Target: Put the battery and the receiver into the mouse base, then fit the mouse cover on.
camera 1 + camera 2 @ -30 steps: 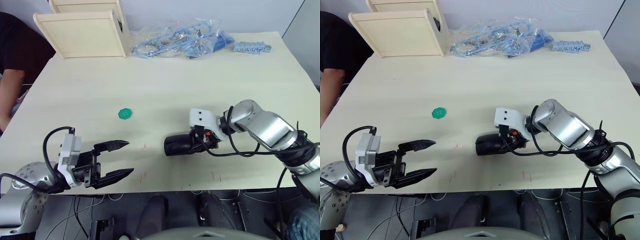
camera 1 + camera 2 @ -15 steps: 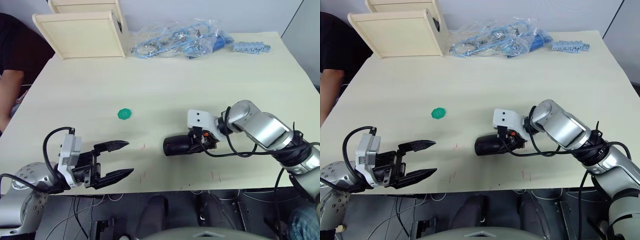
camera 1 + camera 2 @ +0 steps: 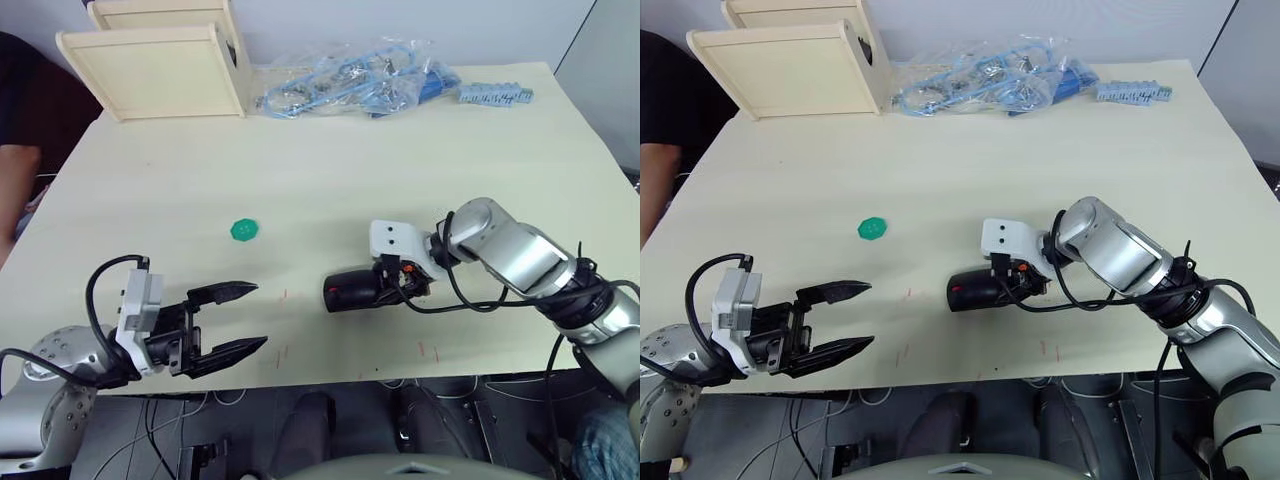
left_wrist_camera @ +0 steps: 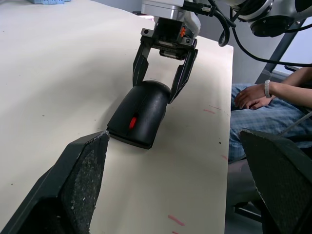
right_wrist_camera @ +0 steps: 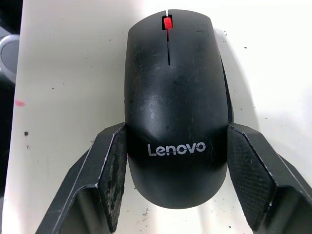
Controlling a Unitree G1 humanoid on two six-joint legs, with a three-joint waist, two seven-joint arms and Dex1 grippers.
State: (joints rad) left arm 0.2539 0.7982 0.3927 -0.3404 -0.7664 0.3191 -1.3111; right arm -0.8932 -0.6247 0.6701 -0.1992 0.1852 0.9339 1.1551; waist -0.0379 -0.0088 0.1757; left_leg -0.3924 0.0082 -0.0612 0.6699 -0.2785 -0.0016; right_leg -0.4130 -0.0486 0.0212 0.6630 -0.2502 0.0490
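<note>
**Right gripper clamps the assembled mouse near the table's front edge**

The right gripper (image 3: 1002, 282) has its two black fingers (image 5: 113, 175) pressed against the rear flanks of the mouse — the mouse cover (image 5: 175, 112), marked Lenovo, already sits on the mouse base (image 4: 127, 138), whose red scroll wheel (image 5: 167, 22) shows at the nose. The mouse lies flat on the pale table (image 3: 400, 160), nose pointing toward the robot's left. The battery cannot be seen.

The left gripper (image 3: 230, 320) hovers at the front edge of the table, its fingers spread wide and holding nothing; it is well apart from the mouse, with bare tabletop and a few small red marks (image 3: 285, 296) between them. A green disc (image 3: 244, 230) lies farther back, left of the mouse. Along the far edge sit a wooden box (image 3: 150, 55), a clear bag of blue parts (image 3: 350, 78) and a blue strip (image 3: 495, 94). A person's arm (image 3: 12, 190) is at the table's left side — another person's hand (image 4: 251, 95) shows in the left wrist view.

Compared with a second ago, the right gripper and mouse have stayed in place; the left gripper has not changed.
</note>
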